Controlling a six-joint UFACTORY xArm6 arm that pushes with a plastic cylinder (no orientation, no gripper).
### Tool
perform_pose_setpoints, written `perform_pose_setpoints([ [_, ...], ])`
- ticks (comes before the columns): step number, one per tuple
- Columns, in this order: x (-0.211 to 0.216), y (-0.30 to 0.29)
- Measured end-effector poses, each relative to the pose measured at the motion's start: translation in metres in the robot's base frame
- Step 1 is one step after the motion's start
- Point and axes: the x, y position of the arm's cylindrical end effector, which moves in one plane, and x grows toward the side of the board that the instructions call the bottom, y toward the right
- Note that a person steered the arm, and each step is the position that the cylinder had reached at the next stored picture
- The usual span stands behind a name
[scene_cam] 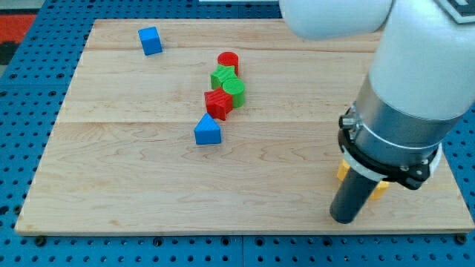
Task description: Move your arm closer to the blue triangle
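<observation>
The blue triangle (208, 130) lies on the wooden board (133, 170) a little left of the middle. My tip (343, 219) rests on the board near the view's bottom right, far to the right of and below the blue triangle. A yellow block (344, 171) shows partly behind the rod, right at it. Just above and right of the blue triangle sits a tight cluster: a red star-like block (218, 104), a green round block (234, 89), a green block (221, 76) and a red cylinder (228, 61).
A blue cube (150, 41) stands near the board's top left. The arm's large white and grey body (404, 96) covers the view's upper right. The board's edges are bordered by a blue perforated table (30, 111).
</observation>
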Motion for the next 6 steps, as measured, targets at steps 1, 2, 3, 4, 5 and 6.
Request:
perform_pose_setpoints([
  [1, -0.014, -0.026],
  [2, -0.039, -0.084],
  [3, -0.055, -0.141],
  [4, -0.057, -0.208],
  [5, -0.058, -0.259],
  [6, -0.1, -0.309],
])
